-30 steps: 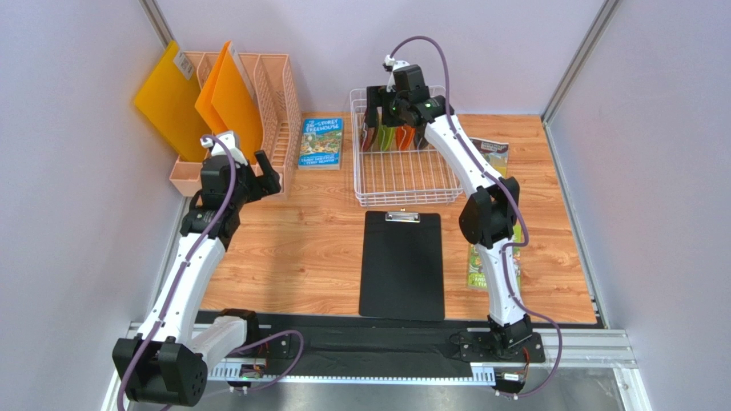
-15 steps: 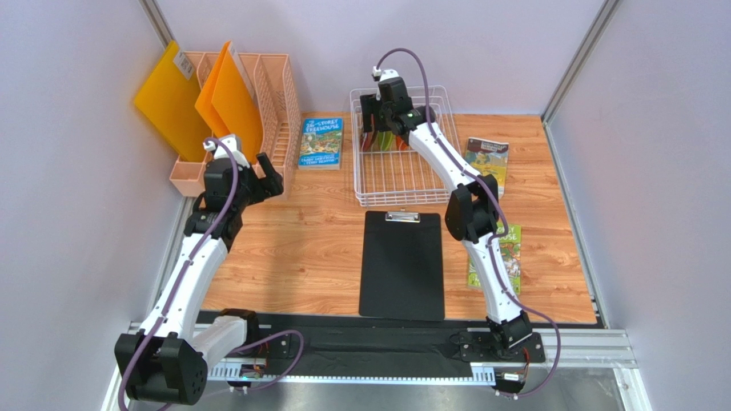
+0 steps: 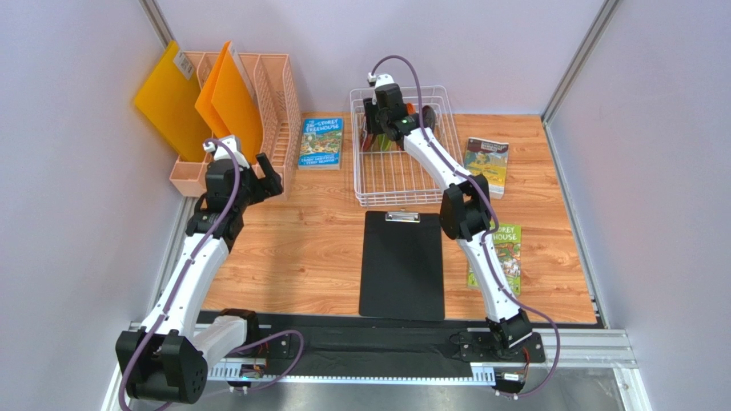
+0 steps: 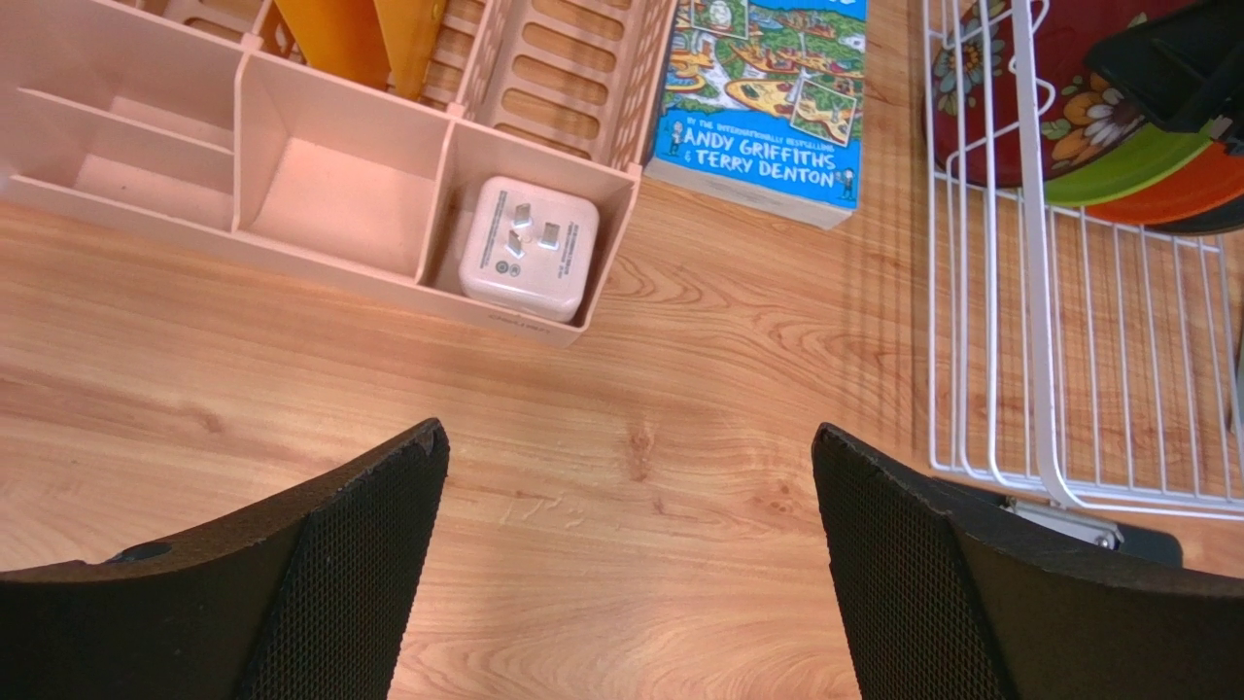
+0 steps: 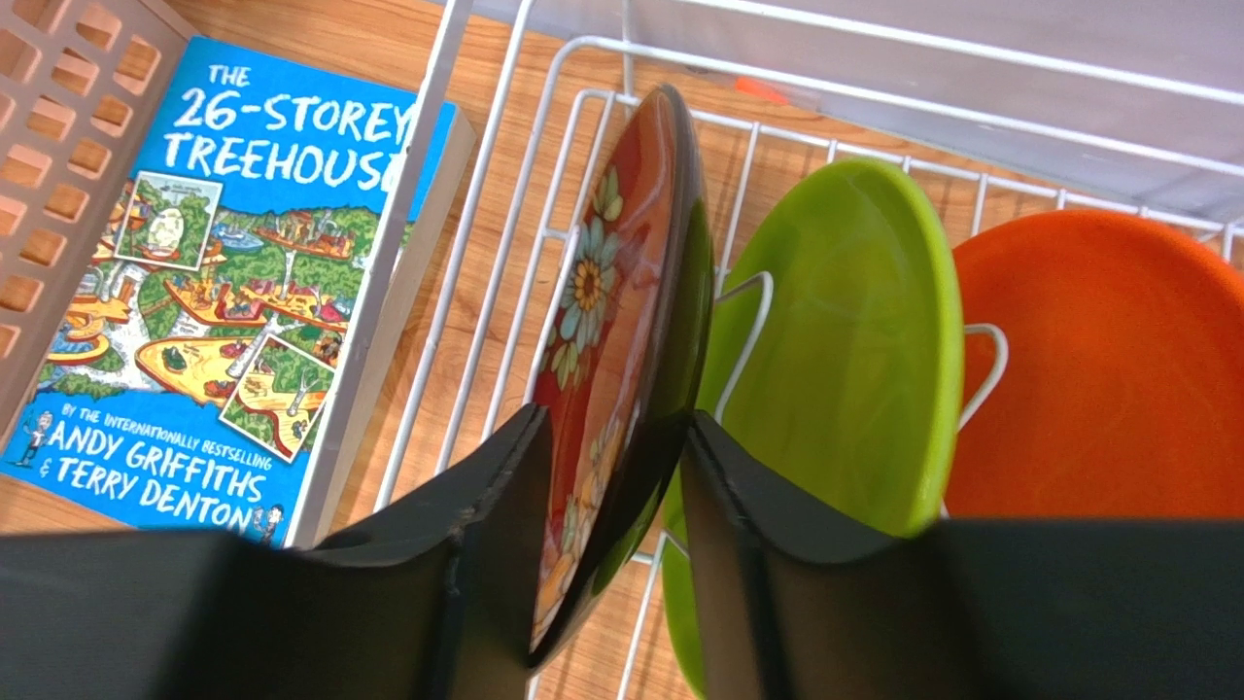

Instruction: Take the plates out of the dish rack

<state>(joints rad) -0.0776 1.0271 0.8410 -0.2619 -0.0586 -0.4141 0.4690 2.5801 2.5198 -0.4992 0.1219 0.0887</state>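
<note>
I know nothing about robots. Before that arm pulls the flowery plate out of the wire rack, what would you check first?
1. Right end effector straddles the red floral plate, one finger on each face: ok.
2. Grip tight enough to lift: cannot tell.
3. Gap to the green plate beside it: cannot tell; the finger on that side sits very close.
4. Red plate stands on edge in the dish rack with nothing over it: ok.
5. Left end effector open, over wood, away from the rack: ok.
</note>
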